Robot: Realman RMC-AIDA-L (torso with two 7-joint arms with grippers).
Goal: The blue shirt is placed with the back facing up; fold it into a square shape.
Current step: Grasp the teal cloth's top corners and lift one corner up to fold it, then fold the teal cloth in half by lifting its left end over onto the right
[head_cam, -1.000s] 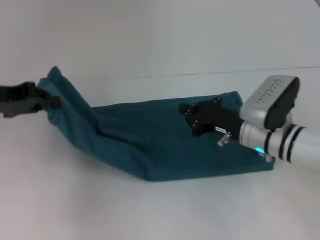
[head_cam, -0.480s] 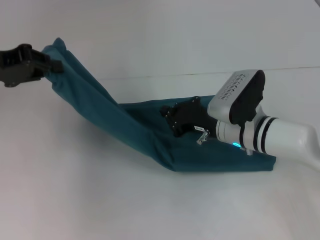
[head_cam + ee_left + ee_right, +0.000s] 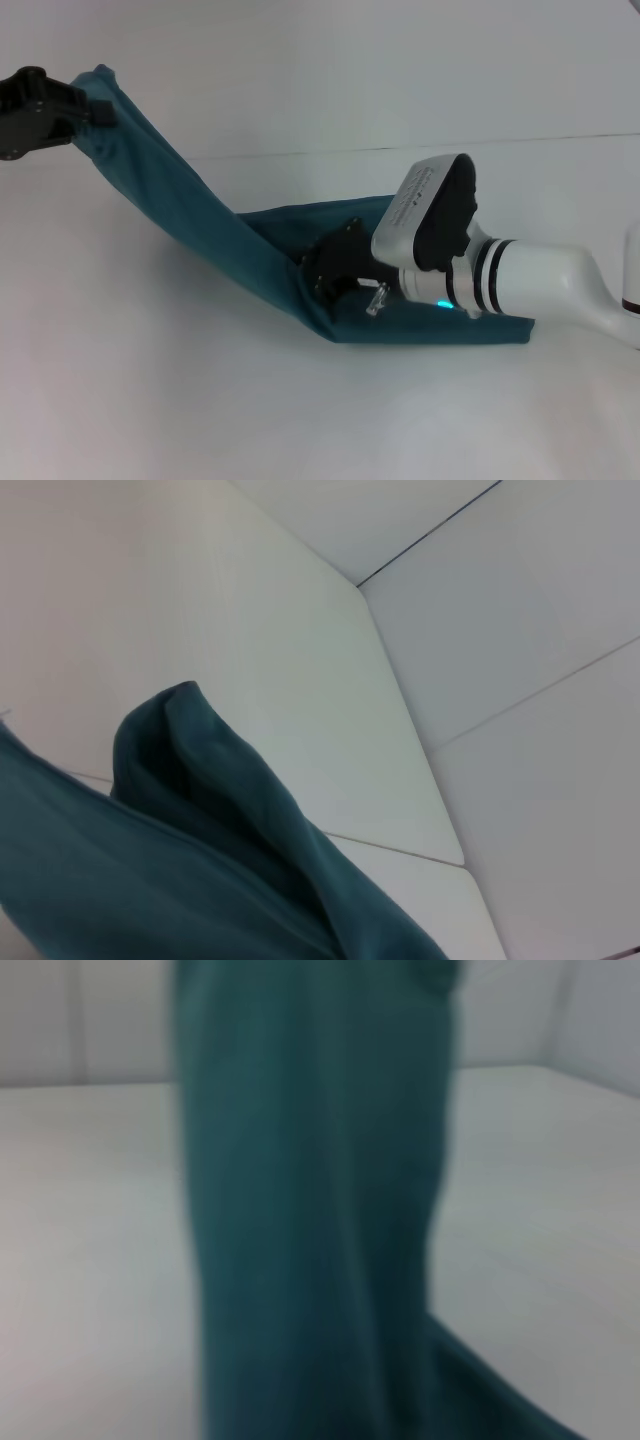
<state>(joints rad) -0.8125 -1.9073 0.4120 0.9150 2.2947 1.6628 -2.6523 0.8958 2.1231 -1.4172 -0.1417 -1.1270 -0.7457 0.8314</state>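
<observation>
The blue shirt [image 3: 200, 215] stretches as a taut band from high at the far left down to the table [image 3: 150, 400], where its other part lies flat under my right arm. My left gripper [image 3: 98, 110] is shut on the shirt's raised end, well above the table. My right gripper [image 3: 318, 268] rests on the shirt where the band meets the flat part. The left wrist view shows bunched shirt fabric [image 3: 200, 850] close up. The right wrist view shows the shirt [image 3: 310, 1210] as a band stretching away over the table.
The white table surface runs all around the shirt, with a thin seam line [image 3: 300, 154] across the back. My white right forearm [image 3: 540, 285] reaches in from the right over the flat part of the shirt.
My left gripper has lifted the shirt's end higher and pulled it taut. My right gripper has moved left across the shirt, and the shirt's lower fold has shifted right.
</observation>
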